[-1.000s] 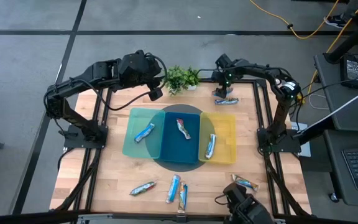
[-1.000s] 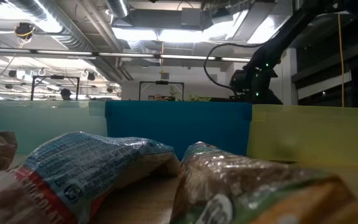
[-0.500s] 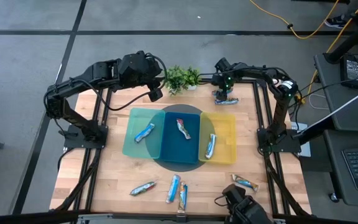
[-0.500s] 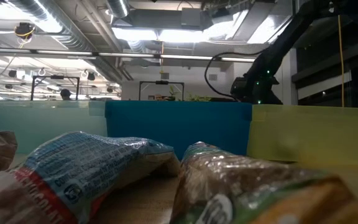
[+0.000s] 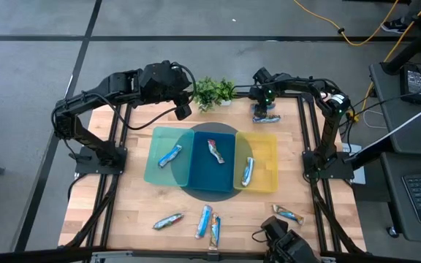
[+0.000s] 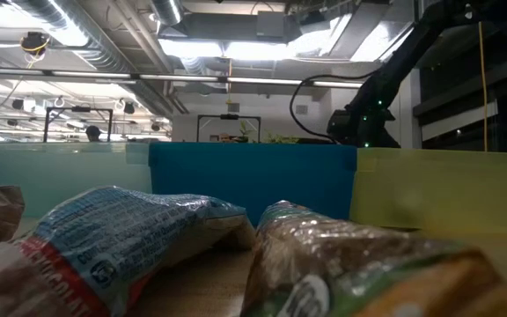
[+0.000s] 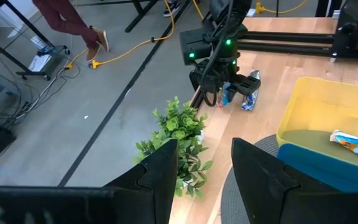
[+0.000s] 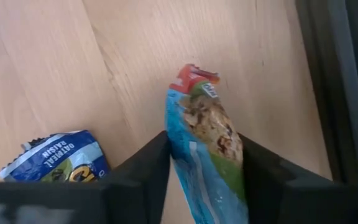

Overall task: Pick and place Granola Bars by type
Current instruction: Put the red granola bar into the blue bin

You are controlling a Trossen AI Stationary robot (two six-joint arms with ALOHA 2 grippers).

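Your right gripper (image 5: 264, 111) is down at the table's (image 5: 145, 204) far right corner, fingers clamped on a blue granola bar (image 8: 205, 155), its long axis running straight out between them; a second bar (image 8: 58, 158) lies just beside. Left gripper (image 7: 202, 174) hangs parted by the plant (image 5: 212, 91), farther off.

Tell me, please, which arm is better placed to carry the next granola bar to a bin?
The right arm, probably. Its right gripper is at the table's far edge, with a granola bar already between its fingers. The left gripper hangs open and empty near the potted plant.
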